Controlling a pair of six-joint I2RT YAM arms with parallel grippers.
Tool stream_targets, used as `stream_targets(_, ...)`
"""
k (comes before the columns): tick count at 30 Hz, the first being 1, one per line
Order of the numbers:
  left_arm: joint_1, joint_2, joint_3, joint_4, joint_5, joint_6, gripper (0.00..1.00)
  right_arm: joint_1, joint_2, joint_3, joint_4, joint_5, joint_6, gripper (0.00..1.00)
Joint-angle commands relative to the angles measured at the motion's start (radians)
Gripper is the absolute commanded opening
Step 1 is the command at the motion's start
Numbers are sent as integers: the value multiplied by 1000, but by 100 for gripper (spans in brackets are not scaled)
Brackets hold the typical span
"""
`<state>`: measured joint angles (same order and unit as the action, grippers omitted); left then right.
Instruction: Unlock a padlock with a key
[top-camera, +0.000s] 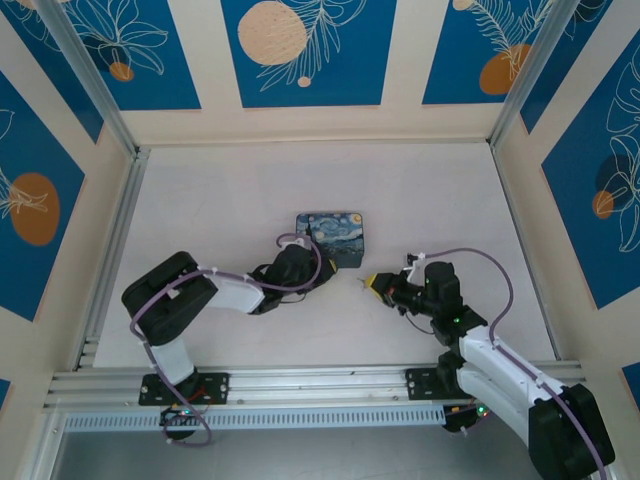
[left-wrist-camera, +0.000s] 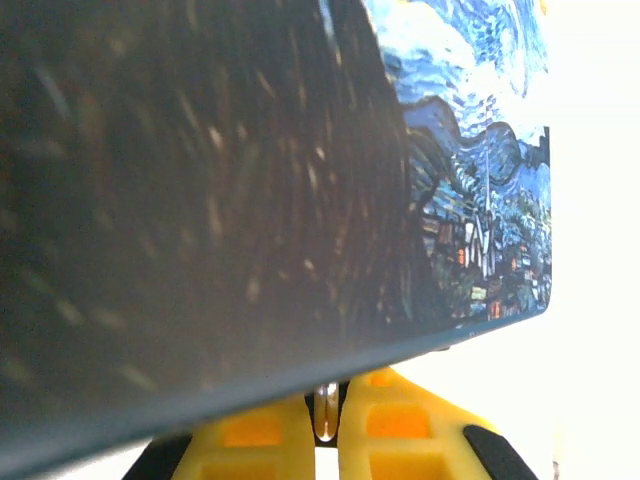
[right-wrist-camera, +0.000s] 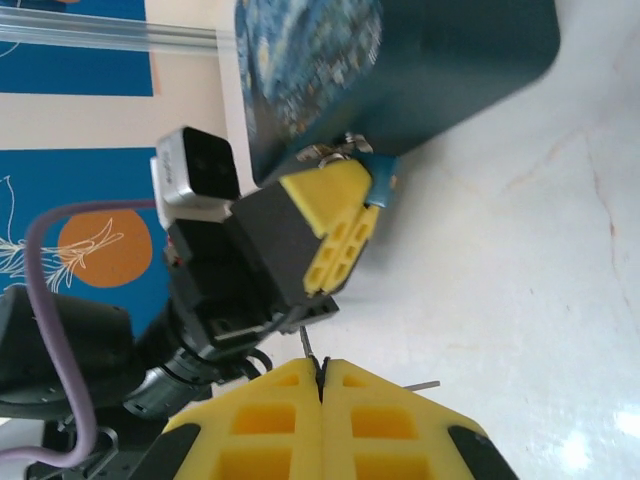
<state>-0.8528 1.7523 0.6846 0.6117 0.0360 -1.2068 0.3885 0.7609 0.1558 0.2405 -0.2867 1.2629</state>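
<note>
The teal padlock (right-wrist-camera: 383, 183) sits against the front wall of the Starry Night tin (top-camera: 335, 235), its silvery shackle (right-wrist-camera: 335, 150) next to the tin. My left gripper (top-camera: 328, 266) is shut on the padlock. In the left wrist view, the yellow fingers (left-wrist-camera: 250, 440) pinch a silvery loop (left-wrist-camera: 327, 410) just under the tin's edge (left-wrist-camera: 300, 385). A short way to the right, my right gripper (top-camera: 368, 282) points at the padlock. It is shut on the key (right-wrist-camera: 304, 345), a thin dark strip poking out between its yellow fingertips (right-wrist-camera: 290, 395).
The tin stands mid-table on the white surface (top-camera: 220, 200). Aluminium rails (top-camera: 110, 250) run along the left and near edges, and patterned blue walls (top-camera: 310, 50) close in the back and sides. A thin metal sliver (right-wrist-camera: 425, 385) sticks out beside the right fingers.
</note>
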Motion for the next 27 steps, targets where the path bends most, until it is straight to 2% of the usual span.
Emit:
stream_targets(1,9,-39,23,24,76,-47,0,38,-18,-29,42,69,46,0)
stream_targets(10,11,-40,-47,223,65,-165,0,70,23,-39,126,144,90,0)
stream_targets(15,19,-42,-74,336,75,-199,0,73,119,-7,187,140,93,0)
stream_targets(21,39,-57,-95,393,94,-216,0,78,244,21,297,139,125,0)
stream_targets(27,47,-90,-120,430,91,-259,0,98,265,49,314,187,160,0)
